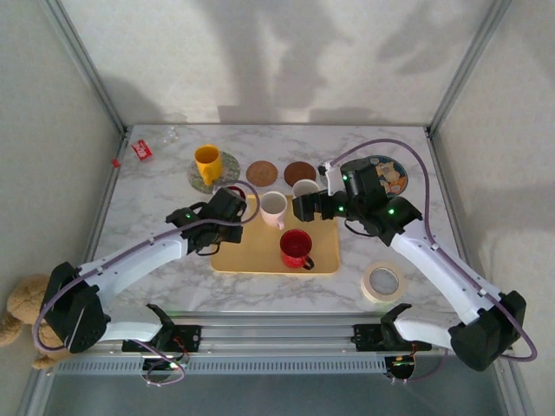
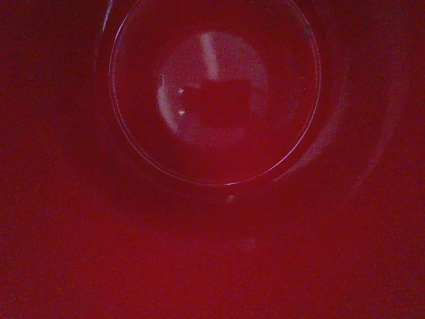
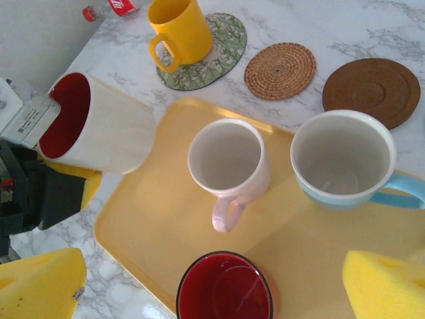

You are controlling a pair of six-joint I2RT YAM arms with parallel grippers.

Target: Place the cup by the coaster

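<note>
Now, left pincer: nipped narrowly on the rim of the red-lined cup, which is tipped sideways at the tray's left edge.
Woven coaster: bare, well apart from that cup.
Right pincer: gaping, empty.
Remaining: carry across, stand upright, release.

White outside, red inside, the cup tilts sideways over the tray rim, apart from the woven coaster.

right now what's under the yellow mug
A round green patterned coaster lies under the yellow mug. Much of the coaster shows beside the mug. The patch beneath the mug's base is covered, so anything there can't be seen.
</note>
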